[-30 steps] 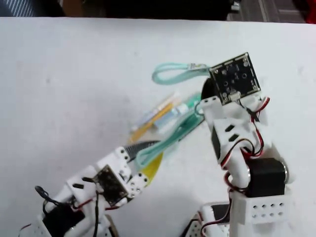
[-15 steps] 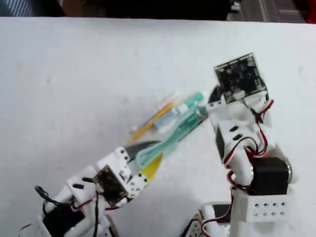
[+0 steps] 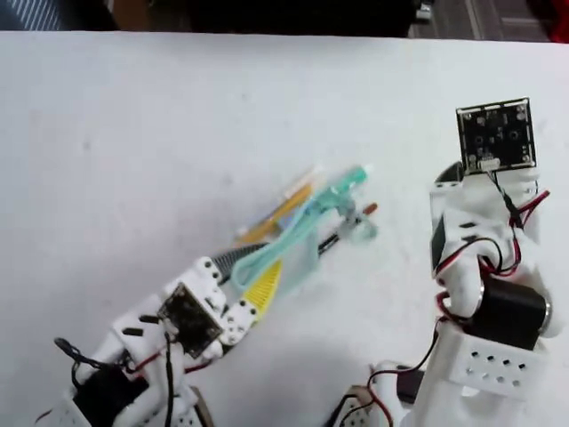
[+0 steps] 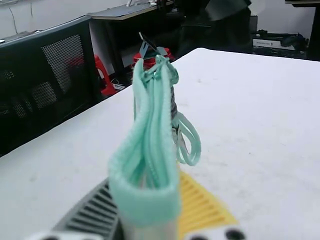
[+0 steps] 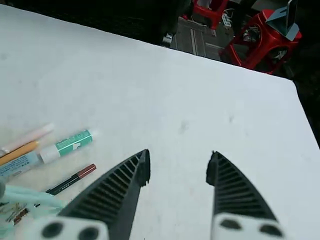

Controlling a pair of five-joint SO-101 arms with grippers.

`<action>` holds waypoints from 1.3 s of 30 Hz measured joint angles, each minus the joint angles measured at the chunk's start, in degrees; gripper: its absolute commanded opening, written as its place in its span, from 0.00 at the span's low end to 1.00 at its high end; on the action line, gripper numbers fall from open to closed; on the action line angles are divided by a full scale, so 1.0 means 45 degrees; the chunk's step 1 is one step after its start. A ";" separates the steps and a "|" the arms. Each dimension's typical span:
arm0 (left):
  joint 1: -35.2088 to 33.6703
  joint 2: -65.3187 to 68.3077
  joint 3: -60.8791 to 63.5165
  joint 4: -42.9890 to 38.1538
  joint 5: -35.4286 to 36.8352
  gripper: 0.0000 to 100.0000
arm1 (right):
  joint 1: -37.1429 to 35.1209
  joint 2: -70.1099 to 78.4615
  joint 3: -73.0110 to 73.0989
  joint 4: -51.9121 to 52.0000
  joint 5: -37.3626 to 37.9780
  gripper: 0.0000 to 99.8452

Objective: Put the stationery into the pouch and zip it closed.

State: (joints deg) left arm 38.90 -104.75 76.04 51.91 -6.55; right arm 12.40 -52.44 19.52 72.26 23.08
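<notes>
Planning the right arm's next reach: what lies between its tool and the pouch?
A dark, brown-capped pen lies on the table between the right tool and the mint pouch; the right wrist view shows it.

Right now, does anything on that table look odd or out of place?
Yes. The pens stick out of the pouch at its far end onto the table rather than sitting inside. The left gripper clamps the pouch's other end.

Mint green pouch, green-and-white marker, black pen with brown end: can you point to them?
mint green pouch (image 4: 150,160), left wrist view, its folded fabric edge.
green-and-white marker (image 5: 72,142), right wrist view, its green label.
black pen with brown end (image 5: 62,184), right wrist view, its black barrel.
</notes>
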 measured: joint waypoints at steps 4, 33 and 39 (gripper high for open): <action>-0.0117 0.0000 -0.0078 0.0156 0.0000 0.02 | -0.0039 0.0000 0.0371 0.0000 -0.0156 0.17; -0.0156 0.0000 -0.0078 0.0156 0.0000 0.02 | -0.1680 0.4142 0.4923 -0.3927 -0.4337 0.05; -0.0156 0.0000 -0.0078 0.0156 0.0000 0.02 | -0.1719 0.4864 0.4923 -0.4337 -0.5841 0.12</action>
State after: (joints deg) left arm 38.20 -104.75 75.69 52.62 -6.55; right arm 4.66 -30.55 41.67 52.75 -3.21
